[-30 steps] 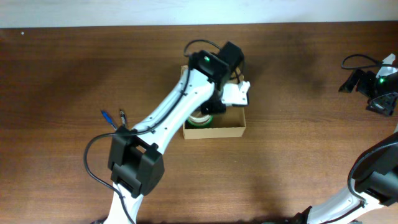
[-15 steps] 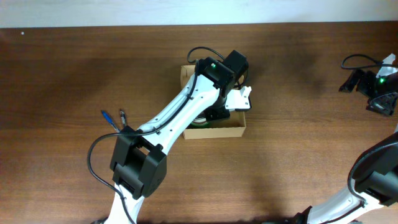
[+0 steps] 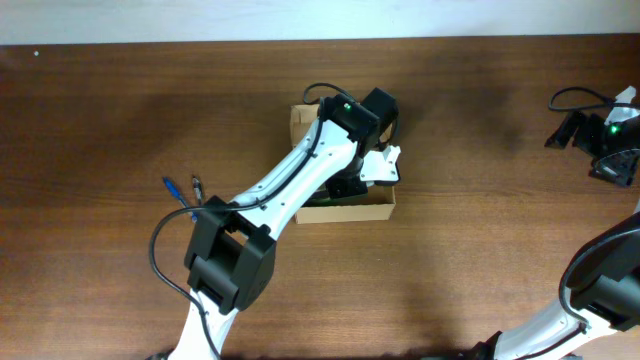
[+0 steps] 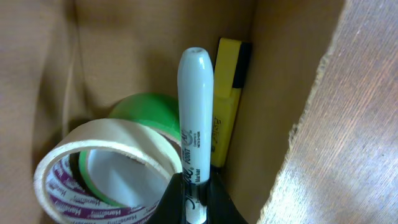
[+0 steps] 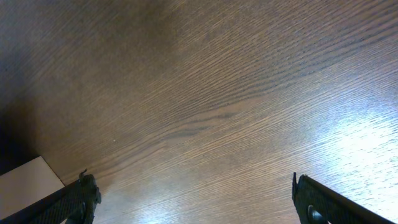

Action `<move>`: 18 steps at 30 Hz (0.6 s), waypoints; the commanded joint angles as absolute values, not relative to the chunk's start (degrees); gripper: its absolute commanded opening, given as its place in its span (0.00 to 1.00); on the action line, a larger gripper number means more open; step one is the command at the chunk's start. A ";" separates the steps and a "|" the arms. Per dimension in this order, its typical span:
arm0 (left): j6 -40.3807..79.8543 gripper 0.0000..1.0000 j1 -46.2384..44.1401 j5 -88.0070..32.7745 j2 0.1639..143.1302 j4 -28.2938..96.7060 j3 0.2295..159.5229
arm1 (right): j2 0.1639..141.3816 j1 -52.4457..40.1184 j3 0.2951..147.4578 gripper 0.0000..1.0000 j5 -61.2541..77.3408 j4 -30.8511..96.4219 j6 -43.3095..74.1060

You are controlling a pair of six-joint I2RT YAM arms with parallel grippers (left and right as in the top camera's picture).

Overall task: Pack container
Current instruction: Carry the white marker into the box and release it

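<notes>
A: Left gripper [image 4: 196,202]?
B: Pinching a white marker [image 4: 196,124] that points into the container [image 4: 273,68], mid-table. Tan tape roll [image 4: 62,168] at eight o'clock of the marker, yellow highlighter [image 4: 225,112] at one.
A: Right gripper [image 5: 194,190]?
B: Fingers spread, at three o'clock of the container, well apart.

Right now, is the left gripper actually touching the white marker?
Touching. The left wrist view shows the left gripper with its dark fingers pressed against both sides of the white marker at its lower end, with no gap visible.
</notes>
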State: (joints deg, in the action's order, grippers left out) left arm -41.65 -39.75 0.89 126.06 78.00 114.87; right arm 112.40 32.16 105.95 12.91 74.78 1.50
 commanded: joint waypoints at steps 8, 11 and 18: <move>-40.56 0.02 -40.10 -0.84 126.89 78.11 114.34 | 112.46 31.90 106.00 0.99 12.16 74.78 1.58; -40.75 0.02 -40.14 -0.84 127.31 78.41 114.34 | 112.46 31.90 106.00 0.99 12.16 74.78 1.58; -40.77 0.02 -40.14 -0.86 128.79 79.09 114.34 | 112.46 31.90 106.00 0.99 12.16 74.78 1.56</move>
State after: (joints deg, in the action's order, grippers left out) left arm -41.06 -39.77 0.23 126.48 78.65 114.67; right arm 112.40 32.16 105.95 12.91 74.81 1.48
